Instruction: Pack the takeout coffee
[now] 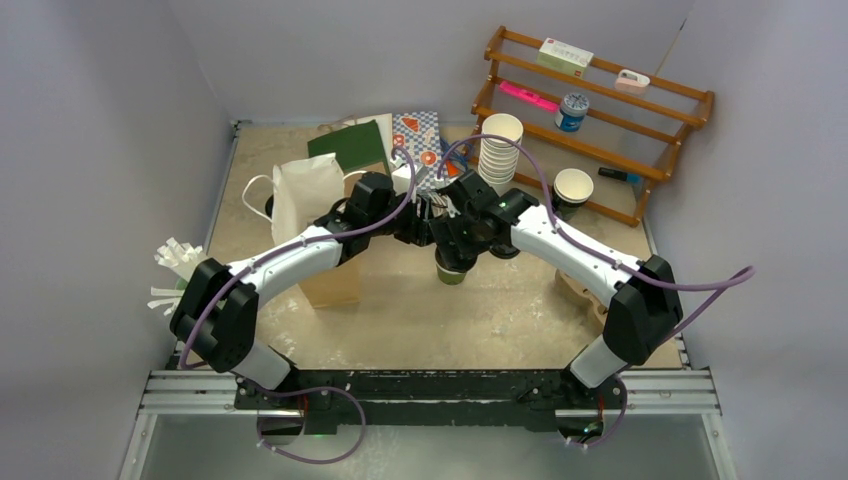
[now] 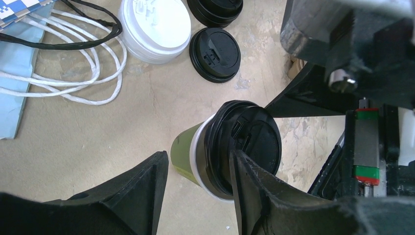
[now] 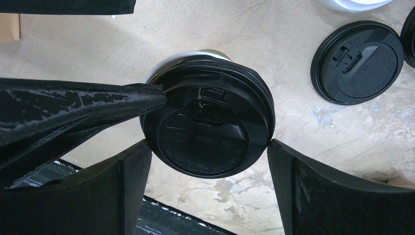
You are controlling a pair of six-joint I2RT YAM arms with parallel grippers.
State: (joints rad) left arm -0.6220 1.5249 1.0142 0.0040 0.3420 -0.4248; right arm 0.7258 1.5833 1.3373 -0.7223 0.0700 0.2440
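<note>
Grey walls close round a beige table [image 1: 480, 320], with a wooden rack [image 1: 706, 104] at the far right. Both arms reach in from the near edge and meet over the middle, the left arm [image 1: 285, 258] crossing a brown bag [image 1: 335, 285]. Beyond it stand a white bag [image 1: 305, 195], a green bag [image 1: 352, 145] and a patterned bag [image 1: 420, 130]. A stack of white cups [image 1: 498, 150] rises at far centre, with a dark open cup [image 1: 573, 187] to its right.

The task's thing in hand is a green cup [image 2: 183, 154] with its black lid [image 3: 210, 132] on. It stands on the table in the middle, directly under both grippers.

The right gripper [image 3: 208, 146] hangs over the lid with its jaws well apart, one on each side and neither pressing in. The left gripper [image 2: 198, 153] straddles the cup half apart. One finger lies against the lid's rim and the other just beside the green wall, and I cannot tell whether it truly clamps.

A white lid [image 2: 156, 27] lies farther back near the bag cords, but what is under it is hidden. A spare black lid [image 2: 214, 54] lies flat beside it.

As I judge it, the lidding of this cup looks unfinished. The packing itself is not begun, for no cup shows inside any bag.
</note>
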